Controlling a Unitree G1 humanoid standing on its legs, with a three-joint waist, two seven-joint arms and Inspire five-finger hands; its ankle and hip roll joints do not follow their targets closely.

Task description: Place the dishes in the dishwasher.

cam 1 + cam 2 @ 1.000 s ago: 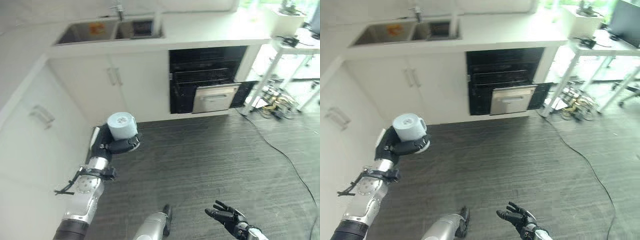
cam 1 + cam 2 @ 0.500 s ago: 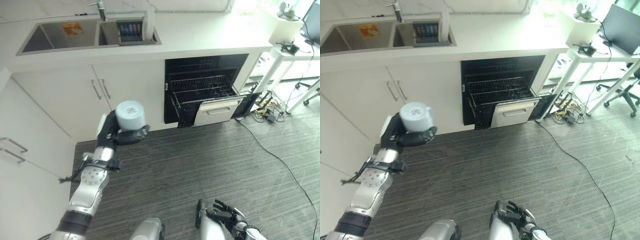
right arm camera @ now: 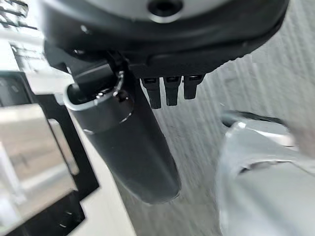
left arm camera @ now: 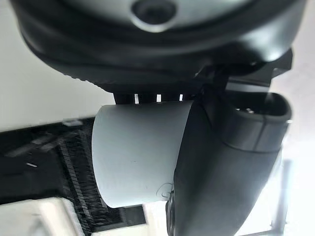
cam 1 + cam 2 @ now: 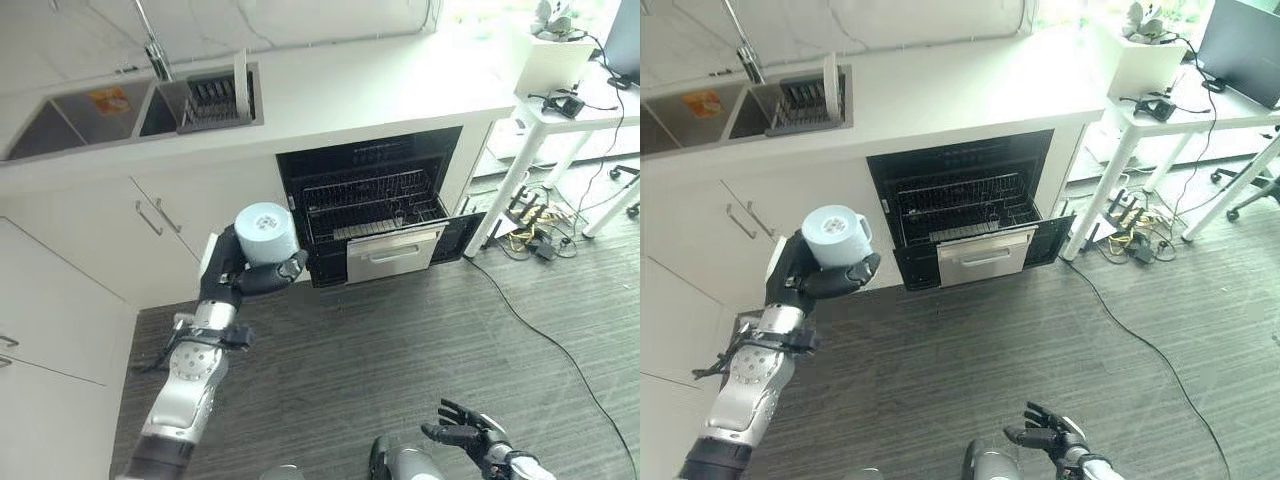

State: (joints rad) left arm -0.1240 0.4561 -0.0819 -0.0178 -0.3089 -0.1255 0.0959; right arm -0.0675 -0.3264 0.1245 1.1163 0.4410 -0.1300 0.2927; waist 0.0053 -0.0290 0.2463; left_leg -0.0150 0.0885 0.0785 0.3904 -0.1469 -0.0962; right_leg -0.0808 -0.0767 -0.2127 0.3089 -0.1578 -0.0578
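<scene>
- My right hand (image 5: 468, 440) hangs low over the floor, fingers spread, holding nothing.
- My left hand (image 5: 805, 277) is curled round the pale blue mug (image 5: 836, 236), held upside down at chest height.
- It looks light, rigid, glazed-slick and breakable; gripping the body seems safest.
- Beyond, the dishwasher (image 5: 372, 205) stands open with its rack (image 5: 370, 196) out.
</scene>
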